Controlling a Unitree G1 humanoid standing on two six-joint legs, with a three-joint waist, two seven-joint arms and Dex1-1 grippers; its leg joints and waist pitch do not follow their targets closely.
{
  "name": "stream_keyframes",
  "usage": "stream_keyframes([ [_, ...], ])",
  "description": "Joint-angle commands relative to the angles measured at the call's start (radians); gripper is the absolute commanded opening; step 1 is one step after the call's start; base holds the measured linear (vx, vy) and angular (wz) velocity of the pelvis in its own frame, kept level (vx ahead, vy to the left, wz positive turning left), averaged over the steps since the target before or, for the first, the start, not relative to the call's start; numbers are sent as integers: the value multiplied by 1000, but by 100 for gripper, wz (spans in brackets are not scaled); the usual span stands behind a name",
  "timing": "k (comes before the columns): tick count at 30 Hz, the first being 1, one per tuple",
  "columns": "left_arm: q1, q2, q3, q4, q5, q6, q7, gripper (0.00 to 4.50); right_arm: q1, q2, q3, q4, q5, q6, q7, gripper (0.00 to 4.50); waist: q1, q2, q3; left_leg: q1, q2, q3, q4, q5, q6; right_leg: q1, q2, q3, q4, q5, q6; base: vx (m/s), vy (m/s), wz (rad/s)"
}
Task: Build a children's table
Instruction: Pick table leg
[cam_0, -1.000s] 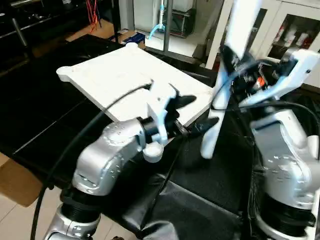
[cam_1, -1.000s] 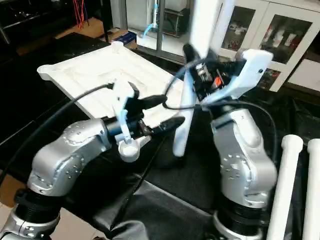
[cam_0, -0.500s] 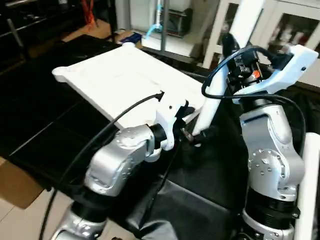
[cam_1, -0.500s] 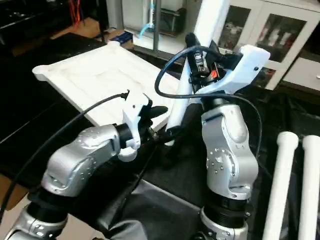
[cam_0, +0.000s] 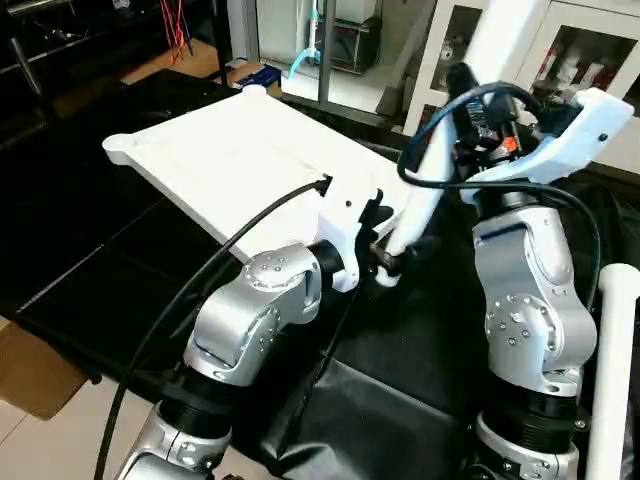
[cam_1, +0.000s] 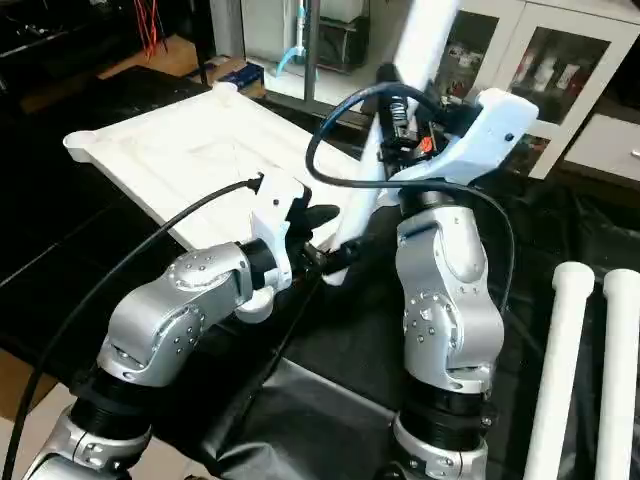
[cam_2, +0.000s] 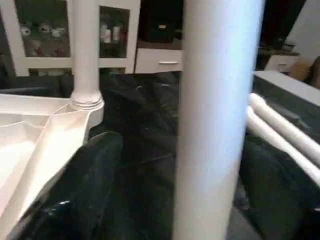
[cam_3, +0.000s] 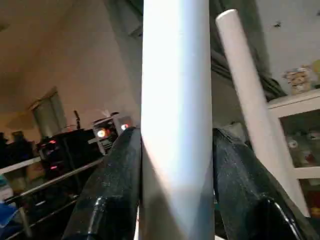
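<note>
The white tabletop (cam_0: 230, 150) lies underside up on the black table. One white leg (cam_2: 85, 50) stands upright in a far corner socket. My right gripper (cam_0: 458, 112) is shut on a second leg (cam_1: 350, 215), holding it steeply tilted with its lower end just off the tabletop's near right corner. In the right wrist view, both black fingers (cam_3: 120, 175) press against this tube. My left gripper (cam_0: 392, 250) is open, and its fingers (cam_2: 90, 180) straddle the tube's lower part with a gap on one side. Two more legs (cam_1: 565, 350) lie on the table at the right.
A white glass-door cabinet (cam_1: 530, 70) stands behind the table. A metal post (cam_0: 325, 50) rises beyond the tabletop's far edge. A cardboard box (cam_0: 30, 370) sits on the floor at the lower left. A black cable (cam_0: 230, 250) loops over my left forearm.
My left gripper has reached forward to the held leg's lower end, and its fingers now straddle it. The right arm has swung the leg's foot toward the tabletop corner.
</note>
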Motion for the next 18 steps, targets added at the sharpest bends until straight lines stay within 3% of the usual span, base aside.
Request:
stream_keyframes([
  [1,-12,-8,-1,3,1,1,6,359,-19,6,4,3,-8,-21,-16,162,-2,1,-71,18,35,-18,-66,-138,2,48,-26,33,-58,-157,-121,0,0,0],
  [5,-11,-11,2,-4,-5,10,6,327,-17,6,11,6,-12,-28,-29,162,-3,-1,-72,18,35,-18,-65,-125,7,49,-24,32,-55,-120,-130,0,0,0],
  [18,-7,-19,9,-1,-18,27,-10,210,-25,6,20,20,-9,-37,-33,162,-3,-3,-71,18,35,-17,-64,-140,11,49,-25,32,-57,-146,-129,0,0,0],
])
